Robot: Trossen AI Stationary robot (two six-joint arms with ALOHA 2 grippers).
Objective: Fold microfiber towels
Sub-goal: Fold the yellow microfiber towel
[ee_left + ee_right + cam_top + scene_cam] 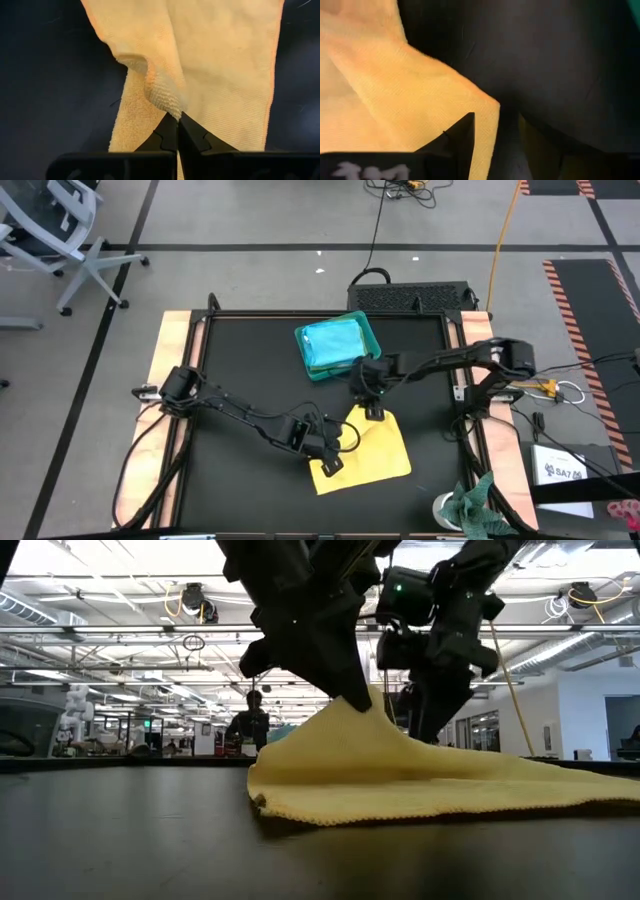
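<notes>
A black table top fills the middle of the high view, grey floor around it. At lower centre the left gripper [330, 463] is pinched tight on a raised fold of the yellow towel [375, 458], its tips meeting in the cloth in the left wrist view [178, 120]. The right gripper [373, 412], at the towel's upper edge, stands with its jaws apart over a corner [487, 107] and has hold of nothing that I can see. The towel's long axis runs from lower left to upper right, between the two grippers; the left one is nearer its middle. Above them, the teal tray [368, 330] holds folded turquoise towels [332, 343].
</notes>
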